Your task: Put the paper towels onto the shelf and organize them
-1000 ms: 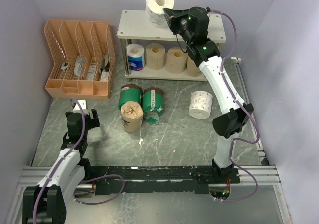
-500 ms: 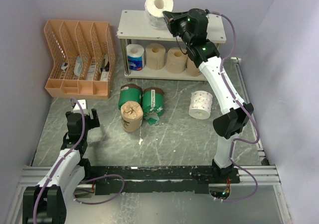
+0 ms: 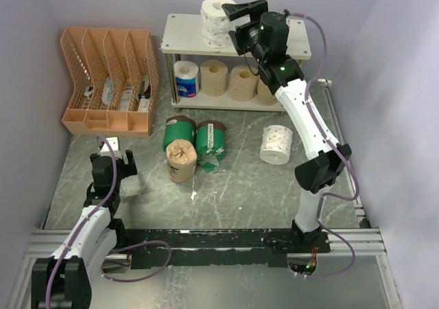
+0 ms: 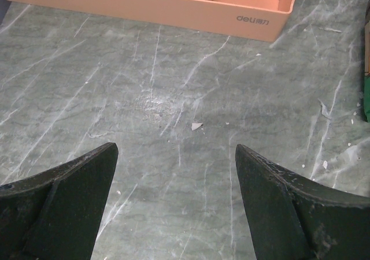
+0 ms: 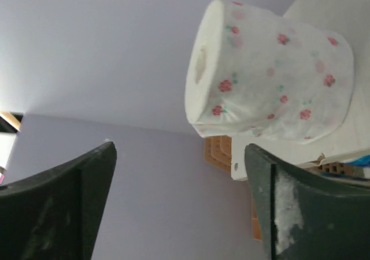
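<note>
A white patterned paper towel roll (image 3: 217,20) (image 5: 272,81) stands on end on the top board of the shelf (image 3: 185,42), near the front edge. My right gripper (image 3: 238,23) (image 5: 179,173) is just to its right, open, with nothing between its fingers and the roll clear of them. On the lower tier sit a blue-and-white roll (image 3: 186,79) and three tan rolls (image 3: 214,77). On the table lie two green wrapped rolls (image 3: 180,129), a brown roll (image 3: 181,160) and another white patterned roll (image 3: 276,145). My left gripper (image 3: 114,161) (image 4: 176,173) hangs open over bare table at the near left.
An orange slotted file organizer (image 3: 110,82) (image 4: 173,6) stands left of the shelf. Purple walls close in the back and both sides. A metal rail (image 3: 206,239) runs along the near edge of the grey marbled table (image 3: 240,192).
My right gripper has opened and let go of the white patterned roll. The roll was tipped in its grip above the shelf and now stands on the top board. The left arm has not moved.
</note>
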Available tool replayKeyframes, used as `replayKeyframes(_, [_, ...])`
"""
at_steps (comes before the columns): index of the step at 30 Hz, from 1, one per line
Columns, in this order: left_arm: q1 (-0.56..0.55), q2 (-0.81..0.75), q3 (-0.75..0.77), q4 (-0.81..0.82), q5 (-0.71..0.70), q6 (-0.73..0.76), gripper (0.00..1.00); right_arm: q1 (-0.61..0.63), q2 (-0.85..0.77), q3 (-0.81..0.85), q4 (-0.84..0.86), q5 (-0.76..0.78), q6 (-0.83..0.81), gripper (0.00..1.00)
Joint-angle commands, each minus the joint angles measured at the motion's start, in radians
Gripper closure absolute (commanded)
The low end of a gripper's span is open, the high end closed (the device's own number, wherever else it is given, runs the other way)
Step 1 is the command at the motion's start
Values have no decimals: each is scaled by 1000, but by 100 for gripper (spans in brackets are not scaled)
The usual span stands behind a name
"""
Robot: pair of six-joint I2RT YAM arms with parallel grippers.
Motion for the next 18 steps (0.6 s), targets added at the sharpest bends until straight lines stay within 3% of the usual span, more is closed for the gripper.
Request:
replayKeyframes(1, [3, -11, -11, 40, 9, -8, 6, 4, -16, 97, 58, -21, -136, 1])
replayKeyframes(5, [0, -11, -11, 40, 7, -9, 6, 57, -129, 44, 34, 65, -417, 0])
replayKeyframes(6, [-1, -13, -11, 39, 3, -11, 6, 94, -205, -58, 60, 121, -531, 0])
replayKeyframes(9, [-10, -22, -11, 37, -16, -14, 6, 227, -521, -567, 217, 319, -945, 0])
replayKeyframes(11, [-18, -29, -12, 35, -28, -15, 6, 254, -684, -850, 302, 295, -1219, 0])
replayKeyframes(15, [-55, -28, -14, 38, -46, 0, 6, 261, -755, -1034, 60, 445, -1427, 0])
replayKeyframes(18, [-98, -31, -19, 39, -61, 18, 6, 274, -731, -1086, -153, 433, -1513, 0])
